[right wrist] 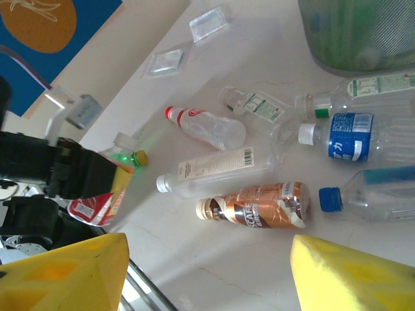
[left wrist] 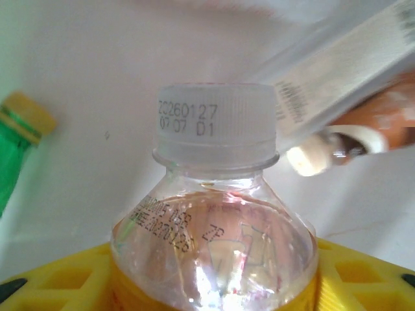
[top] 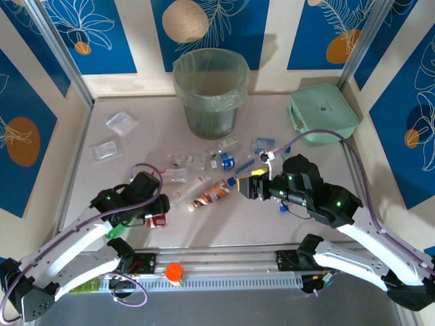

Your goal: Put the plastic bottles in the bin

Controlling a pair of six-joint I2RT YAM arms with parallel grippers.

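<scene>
My left gripper (top: 155, 216) is shut on a clear, red-labelled plastic bottle (left wrist: 217, 194) with a white cap, low over the near left of the table; yellow fingers (left wrist: 363, 275) flank its shoulder. A green bottle (top: 117, 232) lies just beside it. My right gripper (right wrist: 207, 265) hangs open with nothing in it, above a brown coffee bottle (right wrist: 256, 205) and a long clear bottle (right wrist: 217, 170). More bottles lie beyond: a blue-labelled one (right wrist: 350, 136) and a blue-capped one (right wrist: 376, 194). The pale green bin (top: 209, 88) stands at the back centre, its wall (right wrist: 363, 39) near those bottles.
A mint green square box (top: 323, 115) sits at the back right. Two flat clear trays (top: 121, 122) (top: 105, 149) lie at the back left. A metal rail with an orange cap (top: 174, 273) on it runs along the near edge. Blue patterned panels wall the table.
</scene>
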